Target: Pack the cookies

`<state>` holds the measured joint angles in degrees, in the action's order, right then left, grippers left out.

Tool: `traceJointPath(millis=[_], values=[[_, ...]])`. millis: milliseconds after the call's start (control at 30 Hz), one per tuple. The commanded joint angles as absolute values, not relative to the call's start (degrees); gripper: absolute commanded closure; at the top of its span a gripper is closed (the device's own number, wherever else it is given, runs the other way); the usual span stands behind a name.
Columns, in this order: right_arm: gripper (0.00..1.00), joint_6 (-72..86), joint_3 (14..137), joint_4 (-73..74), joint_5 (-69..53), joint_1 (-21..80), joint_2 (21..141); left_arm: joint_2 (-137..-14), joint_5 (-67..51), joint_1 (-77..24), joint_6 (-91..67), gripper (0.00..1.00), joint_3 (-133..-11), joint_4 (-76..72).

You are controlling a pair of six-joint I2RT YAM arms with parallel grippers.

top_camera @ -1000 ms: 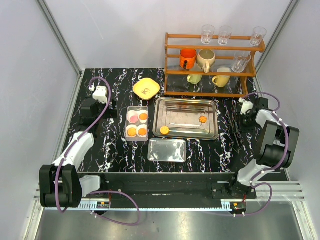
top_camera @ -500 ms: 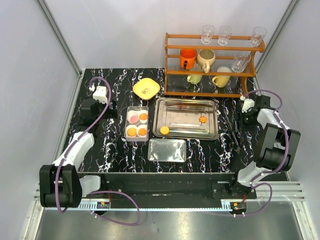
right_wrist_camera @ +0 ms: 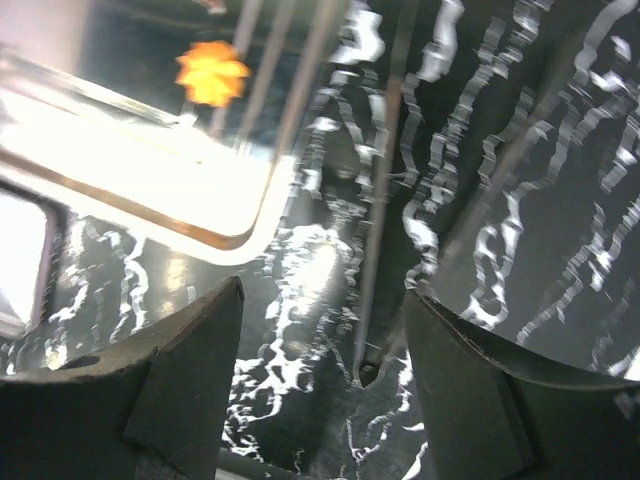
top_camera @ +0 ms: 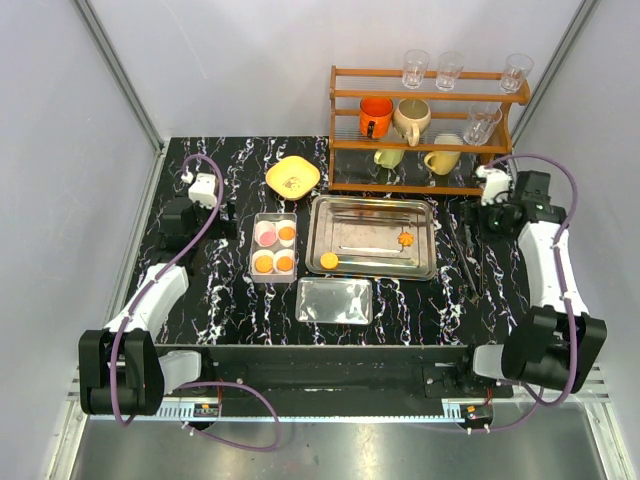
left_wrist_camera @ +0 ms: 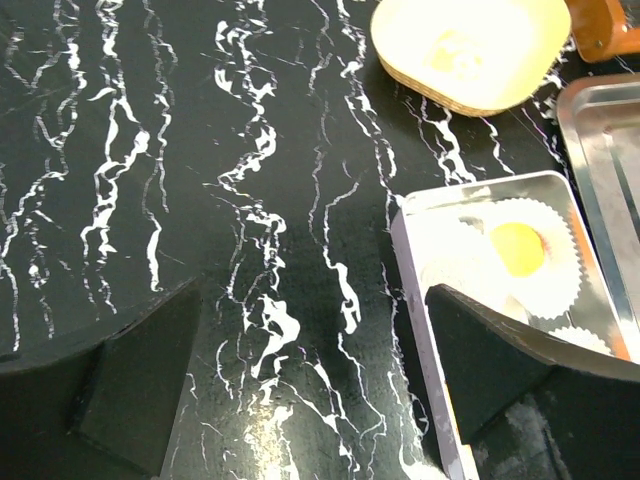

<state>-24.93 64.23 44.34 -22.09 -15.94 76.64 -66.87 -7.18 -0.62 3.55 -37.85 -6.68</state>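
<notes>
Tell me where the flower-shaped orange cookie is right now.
In the top view the flower-shaped cookie lies in the large steel tray, toward its right side, apart from the round orange cookie near its front-left corner.

Six cookies (top_camera: 285,263) lie flat. Four sit grouped to the right of the left pincer (left_wrist_camera: 312,340): one pink (top_camera: 265,236) and three orange, one of them (left_wrist_camera: 518,248) just ahead of it and to its right. Two orange ones lie apart, left of the right pincer (right_wrist_camera: 322,300). The flower-edged cookie (right_wrist_camera: 212,72) is nearer to it and the round cookie (top_camera: 329,260) is farther.
</notes>
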Motion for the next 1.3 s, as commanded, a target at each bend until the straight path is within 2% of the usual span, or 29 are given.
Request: traceJointPath(millis=[0, 200, 500, 967, 1267], values=[[0.27, -26.90, 66.97, 50.79, -23.20, -7.05, 74.09, -65.75, -14.84, -0.26, 5.88, 0.01, -39.46, -6.60], [0.30, -24.26, 68.82, 51.95, -23.38, 5.35, 77.69, -63.90, -20.13, -0.26, 7.91, 0.01, -39.02, -5.71], [0.34, -19.16, 66.62, 46.16, -20.30, 20.73, 87.18, -63.11, -14.60, -0.26, 7.38, 0.01, -37.62, -8.07], [0.44, -14.15, 63.63, 40.96, -19.42, 30.58, 97.91, -62.31, -9.67, -0.26, 6.94, 0.01, -36.21, -10.11], [0.45, -13.45, 63.46, 40.78, -19.25, 33.13, 100.98, -62.40, -9.93, -0.26, 6.94, 0.01, -36.12, -9.93]])
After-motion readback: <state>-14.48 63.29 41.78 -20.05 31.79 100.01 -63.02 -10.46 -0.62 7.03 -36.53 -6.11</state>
